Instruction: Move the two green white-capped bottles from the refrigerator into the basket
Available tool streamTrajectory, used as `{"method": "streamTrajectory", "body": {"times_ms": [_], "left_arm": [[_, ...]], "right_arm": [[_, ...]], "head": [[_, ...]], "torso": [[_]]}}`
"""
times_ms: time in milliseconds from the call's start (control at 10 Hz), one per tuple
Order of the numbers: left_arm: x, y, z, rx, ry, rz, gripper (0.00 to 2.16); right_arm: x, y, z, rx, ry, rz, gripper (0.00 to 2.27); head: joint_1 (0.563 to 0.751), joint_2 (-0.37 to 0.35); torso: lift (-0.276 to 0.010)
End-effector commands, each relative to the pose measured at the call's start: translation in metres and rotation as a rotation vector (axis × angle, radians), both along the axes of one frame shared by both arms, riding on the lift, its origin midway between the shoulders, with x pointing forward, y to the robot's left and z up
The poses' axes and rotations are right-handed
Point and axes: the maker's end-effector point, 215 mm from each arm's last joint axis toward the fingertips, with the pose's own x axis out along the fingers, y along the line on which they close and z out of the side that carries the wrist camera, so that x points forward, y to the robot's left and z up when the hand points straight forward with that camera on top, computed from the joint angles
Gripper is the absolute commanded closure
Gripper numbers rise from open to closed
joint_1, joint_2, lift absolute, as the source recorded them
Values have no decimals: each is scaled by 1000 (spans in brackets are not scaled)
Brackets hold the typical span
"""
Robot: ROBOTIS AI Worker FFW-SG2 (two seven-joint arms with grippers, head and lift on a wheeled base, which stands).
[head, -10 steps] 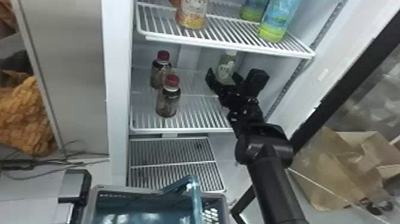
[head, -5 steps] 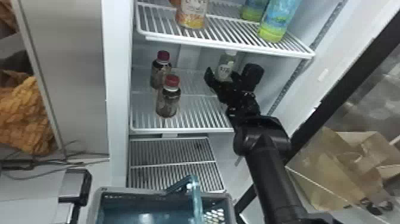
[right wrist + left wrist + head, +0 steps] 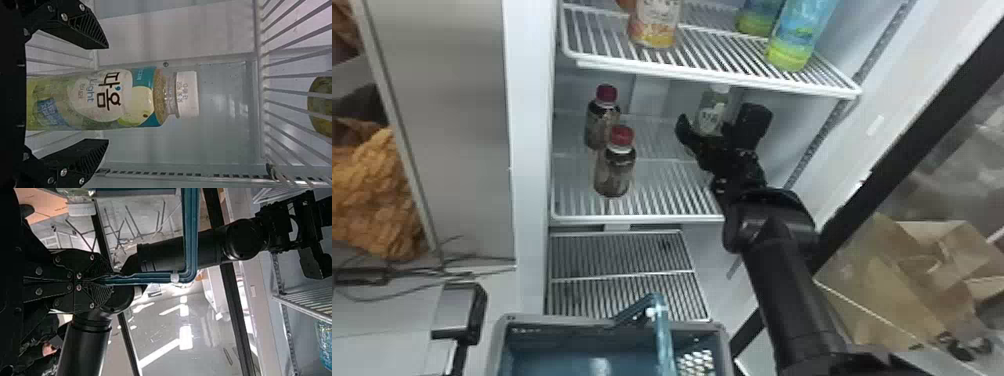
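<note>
The green white-capped bottle (image 3: 713, 107) stands upright on a refrigerator shelf (image 3: 652, 217); positions are given relative to it. Around it, untouched, are the spread jaws of the right gripper (image 3: 718, 124). To its left, on the same shelf, stand two red-capped bottles (image 3: 615, 170). Above it is an upper shelf (image 3: 722, 75) with further bottles (image 3: 654, 25). Lower and nearer the robot is the basket (image 3: 572, 324), its teal handle (image 3: 662, 332) clamped in the left gripper (image 3: 105, 281).
</note>
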Motion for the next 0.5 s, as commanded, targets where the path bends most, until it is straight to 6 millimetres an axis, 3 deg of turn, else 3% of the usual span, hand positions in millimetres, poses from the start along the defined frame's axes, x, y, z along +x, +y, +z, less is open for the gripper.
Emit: {"method": "streamTrajectory", "body": {"times_ms": [0, 400], "left_arm": [[0, 0, 0, 0, -1, -1, 1131], [1, -2, 1, -2, -2, -4, 1130]], "right_arm": [[1, 3, -5, 15, 19, -5, 199], [9, 2, -9, -10, 47, -20, 259]], "head": [[695, -350], [695, -350]], "torso": [[-263], [-263]]}}
